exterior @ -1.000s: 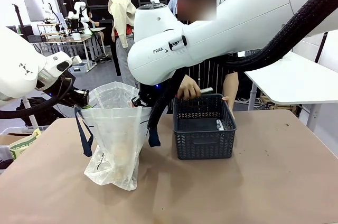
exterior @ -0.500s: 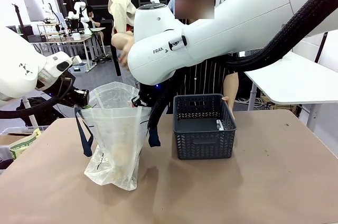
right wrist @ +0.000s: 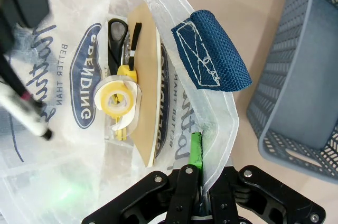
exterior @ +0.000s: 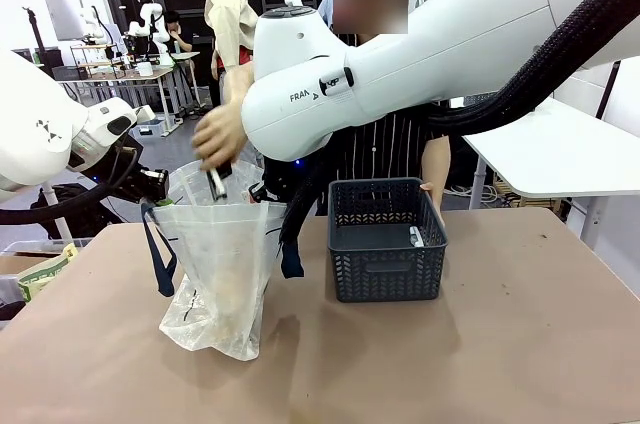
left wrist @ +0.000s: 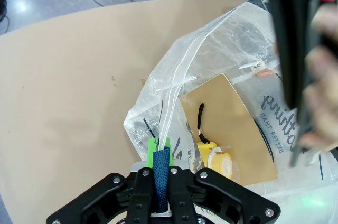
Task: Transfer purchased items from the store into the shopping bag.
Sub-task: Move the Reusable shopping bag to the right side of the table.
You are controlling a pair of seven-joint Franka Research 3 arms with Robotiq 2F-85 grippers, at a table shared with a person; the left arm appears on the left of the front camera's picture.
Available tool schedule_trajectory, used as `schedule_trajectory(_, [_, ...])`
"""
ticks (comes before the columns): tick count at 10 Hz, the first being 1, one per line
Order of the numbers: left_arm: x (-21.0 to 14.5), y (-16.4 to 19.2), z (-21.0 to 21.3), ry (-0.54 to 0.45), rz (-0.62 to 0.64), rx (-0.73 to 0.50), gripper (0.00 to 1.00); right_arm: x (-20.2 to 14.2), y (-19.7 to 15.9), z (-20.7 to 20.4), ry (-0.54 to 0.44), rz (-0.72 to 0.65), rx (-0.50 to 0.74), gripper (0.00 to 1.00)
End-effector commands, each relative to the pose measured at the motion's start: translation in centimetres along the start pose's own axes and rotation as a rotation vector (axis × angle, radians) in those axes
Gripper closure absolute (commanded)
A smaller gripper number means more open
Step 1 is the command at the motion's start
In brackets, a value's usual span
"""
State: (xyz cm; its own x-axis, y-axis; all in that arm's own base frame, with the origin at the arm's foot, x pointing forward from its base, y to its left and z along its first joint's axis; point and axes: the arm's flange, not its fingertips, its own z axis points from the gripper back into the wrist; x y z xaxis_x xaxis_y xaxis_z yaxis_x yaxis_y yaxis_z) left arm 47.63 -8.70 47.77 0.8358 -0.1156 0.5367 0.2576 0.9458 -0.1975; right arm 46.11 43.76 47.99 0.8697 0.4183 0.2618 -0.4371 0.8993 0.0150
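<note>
The shopping bag [exterior: 222, 264] stands open on the table, left of the black basket [exterior: 387, 244]. My left gripper [left wrist: 160, 165] is shut on the bag's blue strap handle [left wrist: 161, 174] and rim. Across the mouth, my right gripper [right wrist: 198, 174] is shut on the opposite rim, below the other blue handle [right wrist: 211, 57]. The person's hand [exterior: 218, 134] holds a dark flat item [exterior: 215, 182] in the bag's mouth. Inside lie a tan card [right wrist: 145, 76], black-handled scissors [right wrist: 117, 34] and a yellow tape roll [right wrist: 117, 96]. A small white tube [exterior: 415, 236] lies in the basket.
My big right arm [exterior: 400, 54] crosses the middle above the bag and basket. A white side table [exterior: 560, 149] stands at the right. The person stands behind the basket. Bare table lies in front of both containers.
The person's hand has left the basket, swung left behind my right arm and come down to the bag's mouth with a dark item. Both grippers have stayed put.
</note>
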Motion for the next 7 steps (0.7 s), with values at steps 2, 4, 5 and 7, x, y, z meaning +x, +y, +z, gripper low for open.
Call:
schedule_trajectory(2, [0.13, 0.2, 0.06, -0.005, -0.007, 0.003, 1.0, -0.2, 0.02, -0.05, -0.002, -0.016, -0.002, 1.0])
schedule_trajectory(4, [0.13, 0.2, 0.06, -0.005, -0.007, 0.003, 1.0, -0.2, 0.02, -0.05, -0.002, -0.016, -0.002, 1.0])
schedule_trajectory(5, [0.13, 0.2, 0.06, -0.005, -0.007, 0.003, 1.0, -0.2, 0.02, -0.05, -0.002, -0.016, -0.002, 1.0])
schedule_trajectory(7, [0.13, 0.2, 0.06, -0.005, -0.007, 0.003, 1.0, -0.2, 0.02, -0.05, -0.002, -0.016, -0.002, 1.0])
